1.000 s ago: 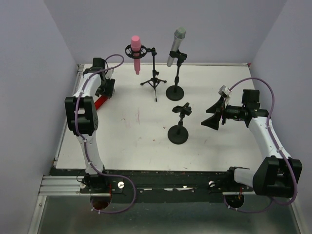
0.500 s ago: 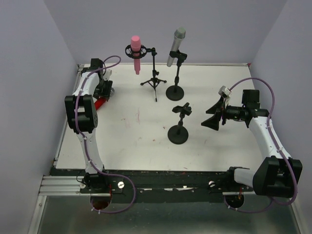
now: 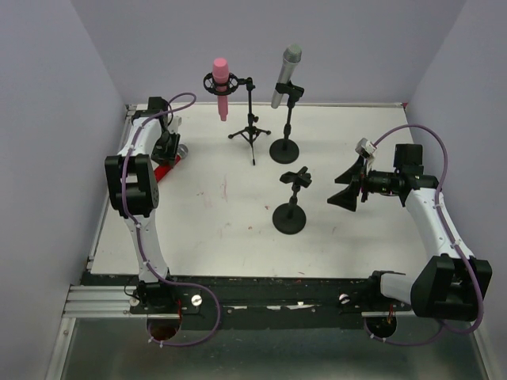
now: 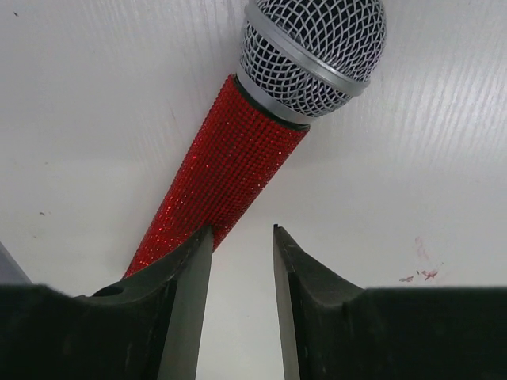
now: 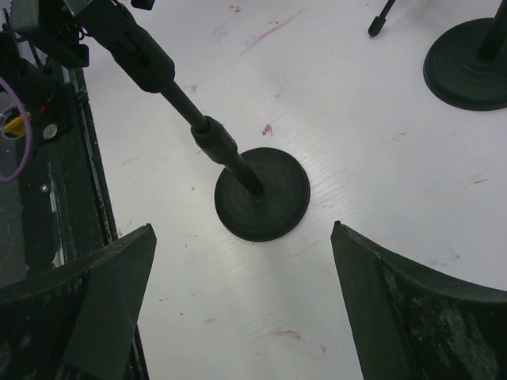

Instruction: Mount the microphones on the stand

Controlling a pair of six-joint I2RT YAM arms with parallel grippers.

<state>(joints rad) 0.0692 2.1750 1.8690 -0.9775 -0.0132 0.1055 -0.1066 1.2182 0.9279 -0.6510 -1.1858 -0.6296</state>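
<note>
The red microphone [image 4: 230, 170] passes behind one finger of the left gripper [image 4: 242, 229], so its tail end is hidden, and whether finger and handle touch cannot be told. The top of its mesh head is cut by the upper edge. From above, the left arm [image 3: 135, 186] covers most of it. Beyond the right gripper [image 5: 243, 228] fingertips, the near stand [image 5: 261, 194] loses its clip at the upper-left corner. Further right, the second stand [image 5: 467, 63] is cut off.

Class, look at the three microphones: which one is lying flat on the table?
The red microphone, lying by the left gripper; the pink microphone and the silver-grey microphone are already mounted, off the surface.
</note>
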